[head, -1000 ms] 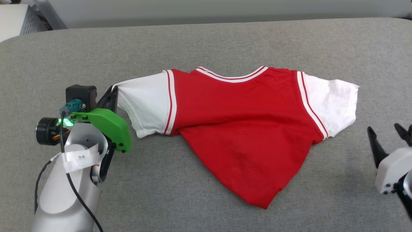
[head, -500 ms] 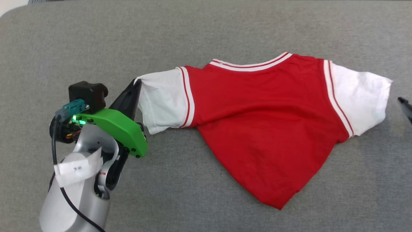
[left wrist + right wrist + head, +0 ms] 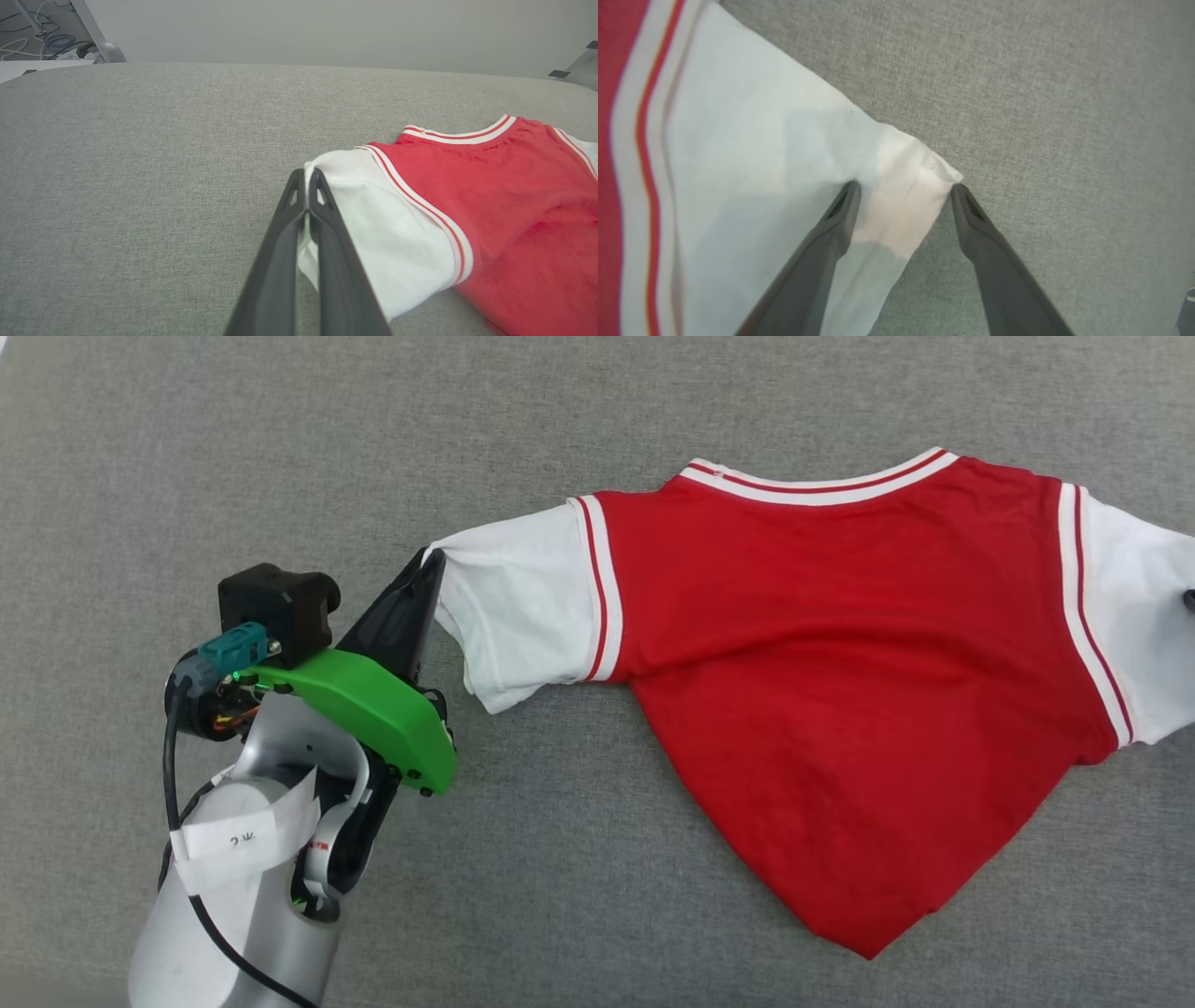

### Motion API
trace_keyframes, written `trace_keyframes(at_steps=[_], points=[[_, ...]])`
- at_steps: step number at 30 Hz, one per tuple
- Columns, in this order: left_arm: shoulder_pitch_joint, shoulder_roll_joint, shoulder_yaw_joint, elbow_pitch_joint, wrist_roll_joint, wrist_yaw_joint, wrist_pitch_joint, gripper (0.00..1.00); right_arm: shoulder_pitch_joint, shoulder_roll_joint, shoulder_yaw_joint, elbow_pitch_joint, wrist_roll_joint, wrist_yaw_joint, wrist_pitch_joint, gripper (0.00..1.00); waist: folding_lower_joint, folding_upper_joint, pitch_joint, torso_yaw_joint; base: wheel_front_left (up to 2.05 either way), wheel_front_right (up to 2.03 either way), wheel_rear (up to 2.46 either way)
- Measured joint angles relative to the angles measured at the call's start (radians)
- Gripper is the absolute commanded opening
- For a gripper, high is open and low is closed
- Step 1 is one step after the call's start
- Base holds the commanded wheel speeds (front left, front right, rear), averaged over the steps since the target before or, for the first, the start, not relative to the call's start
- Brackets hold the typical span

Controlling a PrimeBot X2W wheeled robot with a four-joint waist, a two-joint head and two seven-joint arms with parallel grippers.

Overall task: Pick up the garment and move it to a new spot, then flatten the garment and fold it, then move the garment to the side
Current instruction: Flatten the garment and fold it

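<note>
red jersey t-shirt with white sleeves (image 3: 840, 663) lies on the grey desk (image 3: 280, 448); left end effector (image 3: 307, 175) pinches one sleeve hem; right end effector (image 3: 904, 185), wide open and empty, should straddle the other hem squarely before closing.

Wide grey woven surface (image 3: 280, 448), the garment (image 3: 840, 663) on it, red with white sleeves.

A lab-like test room: felt-covered worktable (image 3: 140, 140), bare grey wall (image 3: 327, 28), loose cables (image 3: 58, 41) coiled behind.
</note>
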State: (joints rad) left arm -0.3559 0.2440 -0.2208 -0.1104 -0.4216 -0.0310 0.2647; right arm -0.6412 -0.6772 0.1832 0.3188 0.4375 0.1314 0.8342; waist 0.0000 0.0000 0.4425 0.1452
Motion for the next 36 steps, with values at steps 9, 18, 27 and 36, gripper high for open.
trace_keyframes(at_steps=[9,18,27,36], points=[[-0.001,-0.001,-0.005,0.003,0.001,0.001,-0.009,0.0,-0.017,-0.057,0.089,0.033,0.065,-0.001,-0.001,0.71,0.0,0.0,0.027,0.017,0.0,0.0,0.0],[-0.001,0.001,0.002,0.043,0.0,0.012,-0.027,0.0,-0.02,-0.044,0.128,0.055,0.103,-0.001,-0.115,0.0,0.0,0.0,0.006,0.008,0.0,0.0,0.0],[0.004,0.013,0.021,0.103,0.001,0.021,-0.062,0.0,-0.015,-0.035,0.118,0.09,0.056,0.0,-0.345,0.0,0.0,0.0,-0.079,-0.013,0.0,0.0,0.0],[0.03,0.041,0.056,0.125,0.001,0.037,-0.114,0.0,0.02,-0.051,0.094,0.063,0.023,0.001,-0.498,0.0,-0.0001,0.0,-0.198,-0.043,0.0,0.0,0.0]])
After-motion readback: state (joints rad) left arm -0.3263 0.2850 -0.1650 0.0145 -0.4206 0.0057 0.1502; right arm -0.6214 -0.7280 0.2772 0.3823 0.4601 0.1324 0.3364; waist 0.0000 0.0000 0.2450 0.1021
